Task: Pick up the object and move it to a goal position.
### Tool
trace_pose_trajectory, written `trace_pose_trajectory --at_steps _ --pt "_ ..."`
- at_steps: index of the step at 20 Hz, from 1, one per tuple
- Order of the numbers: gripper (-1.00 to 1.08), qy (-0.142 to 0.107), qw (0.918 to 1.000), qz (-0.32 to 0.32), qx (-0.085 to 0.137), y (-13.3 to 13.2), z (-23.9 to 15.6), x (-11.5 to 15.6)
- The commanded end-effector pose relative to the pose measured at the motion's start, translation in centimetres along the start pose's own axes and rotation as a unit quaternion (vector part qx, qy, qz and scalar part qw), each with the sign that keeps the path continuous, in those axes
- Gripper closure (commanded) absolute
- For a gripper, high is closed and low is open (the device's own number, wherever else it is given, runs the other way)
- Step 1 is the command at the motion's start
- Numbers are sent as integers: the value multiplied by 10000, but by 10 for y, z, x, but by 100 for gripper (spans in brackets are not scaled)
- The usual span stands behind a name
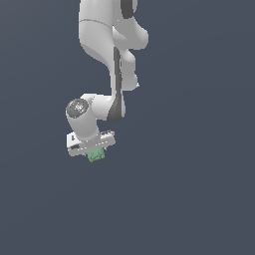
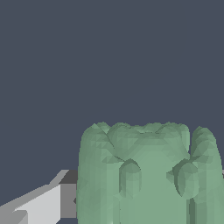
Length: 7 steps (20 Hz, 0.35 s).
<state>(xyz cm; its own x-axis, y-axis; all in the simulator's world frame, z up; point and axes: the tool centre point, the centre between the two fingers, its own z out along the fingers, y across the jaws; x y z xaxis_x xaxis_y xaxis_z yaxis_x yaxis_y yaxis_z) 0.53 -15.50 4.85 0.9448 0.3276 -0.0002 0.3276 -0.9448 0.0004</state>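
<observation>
Block (image 2: 146, 175): pale green, lumpy, ridged sides w/ rounded bumps; fills much of the wrist view, right up close to the cam.
Block, exterior view (image 1: 96, 155): small green lump poking out just below the white hand, much narrower than the hand is wide.
Finger (image 2: 37, 205): one white finger w/ a dark grey pad seen in wrist view, its pad end right against the block's side. Other finger not seen, hidden behind block or out of frame.
Gripper (image 1: 94, 152): fingers themselves too small/hidden to make out in exterior view; block sits where they would meet. Looks clamped on the block, w/ the one visible pad touching it.
Block vs fingers: between them, at the tips, sticking out a bit past the hand.
Hand: white, wide bar, tilted a little, lower toward the exterior view's left.
Arm (image 1: 107, 64): white w/ dark joint bands, comes down from top of exterior view, bends toward that view's left at the wrist.
Backdrop (image 1: 199, 189): flat dark grey-blue all round; can't tell if block rests on it or is held off it.
</observation>
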Motion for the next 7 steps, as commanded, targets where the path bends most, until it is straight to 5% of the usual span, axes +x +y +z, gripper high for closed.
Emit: trace_pose_trajectory --at_steps 1,7 --pt "108 2 10000 -13 2 13 -1 -2" --pt "108 2 10000 -13 2 24 -1 -3"
